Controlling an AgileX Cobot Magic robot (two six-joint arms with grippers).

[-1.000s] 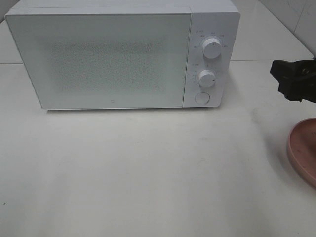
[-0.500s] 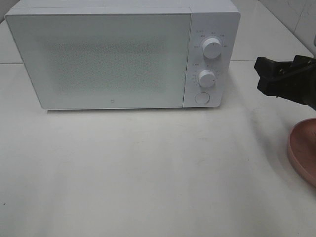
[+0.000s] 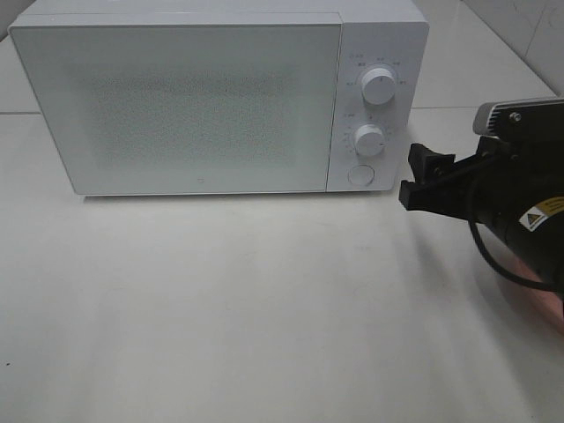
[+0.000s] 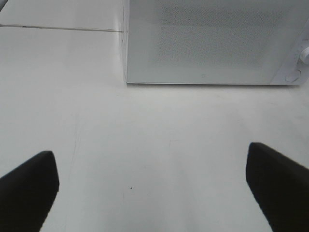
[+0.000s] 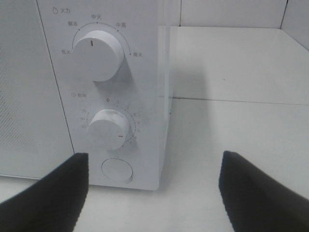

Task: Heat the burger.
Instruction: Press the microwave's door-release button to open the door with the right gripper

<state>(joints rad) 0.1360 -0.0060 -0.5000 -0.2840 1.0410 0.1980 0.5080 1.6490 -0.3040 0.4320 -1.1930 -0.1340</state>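
progress: barely started, imo | microwave door was shut | burger wasn't in any view | right gripper wide open, empty, at 3 o'clock of the round button | left gripper open, empty too

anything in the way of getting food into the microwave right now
Yes: the microwave door is shut across the front, closing off the inside. The open right gripper faces the round button below the two dials, apart from it. The burger is not in view.
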